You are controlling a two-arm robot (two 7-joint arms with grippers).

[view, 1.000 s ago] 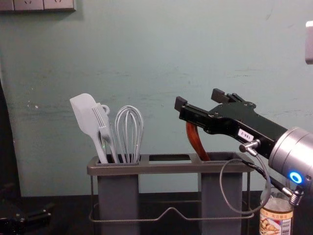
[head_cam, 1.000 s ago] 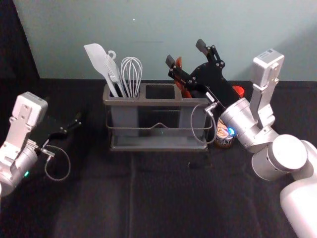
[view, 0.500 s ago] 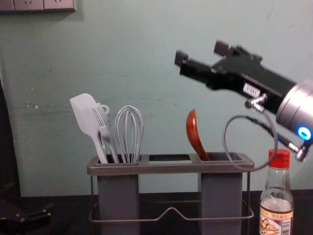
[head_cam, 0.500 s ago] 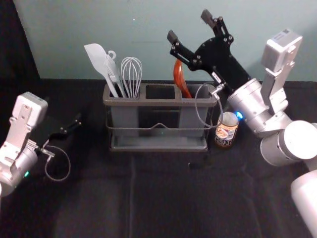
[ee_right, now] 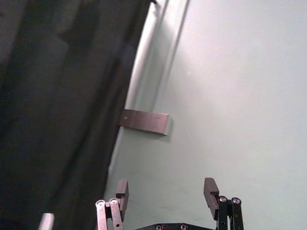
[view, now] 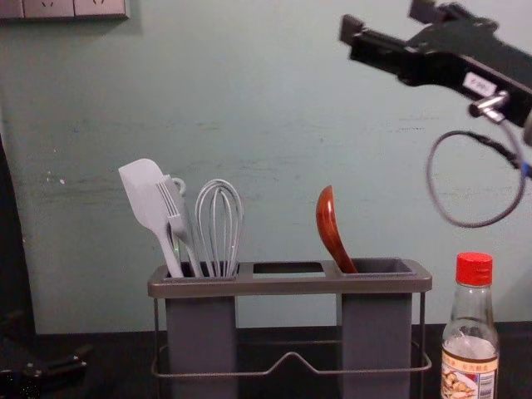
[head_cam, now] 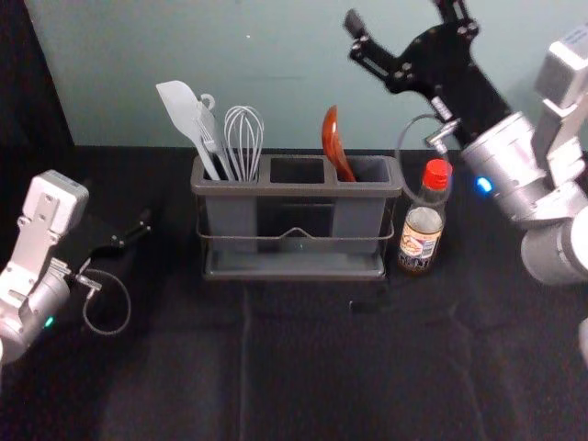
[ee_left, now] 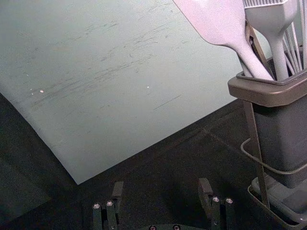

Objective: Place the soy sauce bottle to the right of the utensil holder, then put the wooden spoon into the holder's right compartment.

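Red-brown and smooth, the spoon (head_cam: 334,142) stands in the holder's (view: 249,287) right compartment (view: 386,266). Its broad end rises above the rim and tips towards the middle opening, while its lower part rests by the compartment's inner side; how far down it reaches is hidden.

The bottle (view: 471,341) stands upright just beside the holder, on its right, apart from it, with a red cap (view: 474,269) and a label (view: 470,376) round the glass.

The right gripper (view: 387,20) hangs high above the bottle and the right end of the holder, well apart from both. Its jaws are spread wide, with only the wall (ee_right: 230,105) behind the gap in its wrist view. A cable (view: 431,179) loops beneath it.

In the left compartment lean a spatula (view: 148,195), a fork (view: 177,218) and a whisk (view: 219,218).

The left gripper (head_cam: 129,236) sits low over the dark cloth (head_cam: 165,349), left of the holder, jaws apart and holding nothing.
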